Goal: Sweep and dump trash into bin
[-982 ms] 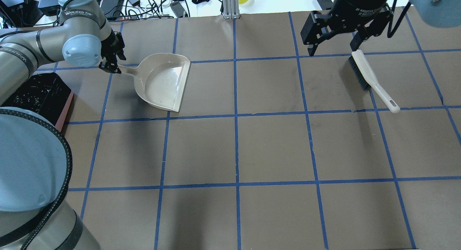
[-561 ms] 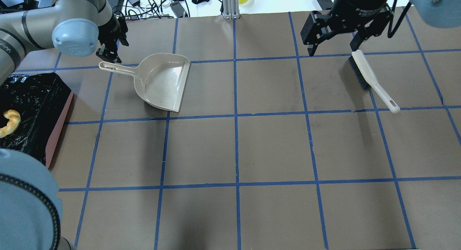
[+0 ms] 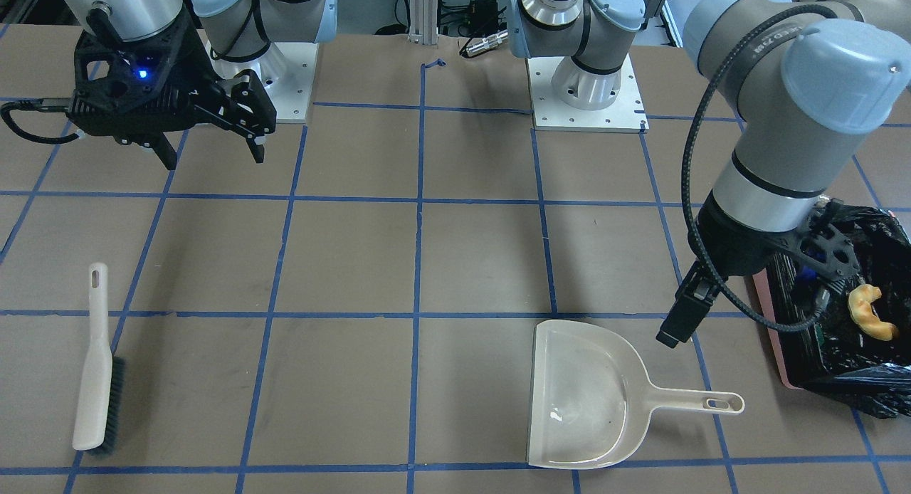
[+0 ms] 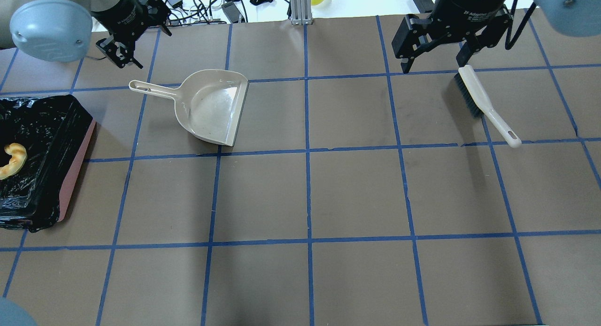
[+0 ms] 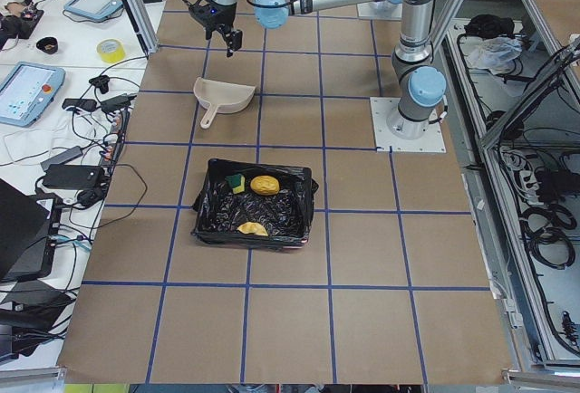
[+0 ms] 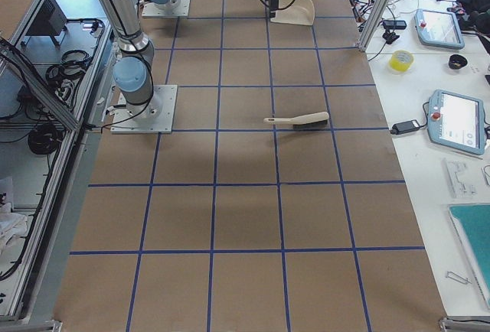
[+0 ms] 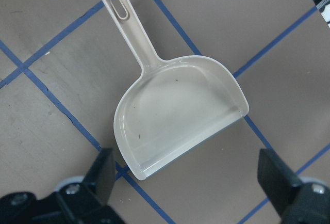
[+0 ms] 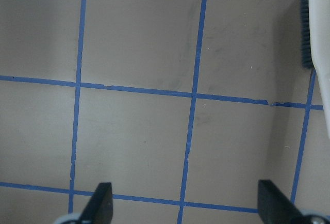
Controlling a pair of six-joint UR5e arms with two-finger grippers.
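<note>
The bin (image 4: 75, 168), pink with a black bag, stands at the table's left end. Inside it lies the trash: a crescent rind (image 4: 11, 160), a yellow-brown lump (image 5: 265, 185) and a sponge piece (image 5: 237, 182). The beige dustpan (image 4: 211, 107) lies flat and has nothing in it. My left gripper (image 4: 123, 57) hangs open above and beyond the dustpan's handle, and the left wrist view looks straight down on the dustpan (image 7: 180, 115). My right gripper (image 4: 434, 63) hovers open near the bristle end of the brush (image 4: 483, 103), which lies on the table.
Cables and small devices lie past the table's far edge (image 4: 211, 6). A metal post (image 4: 300, 6) stands at the far middle. The table (image 4: 357, 194) is brown paper with a grid of blue tape.
My left gripper has risen from the end of the dustpan handle and drawn back toward the far edge. The left arm has swung off the bin and uncovered it. The right arm has not moved.
</note>
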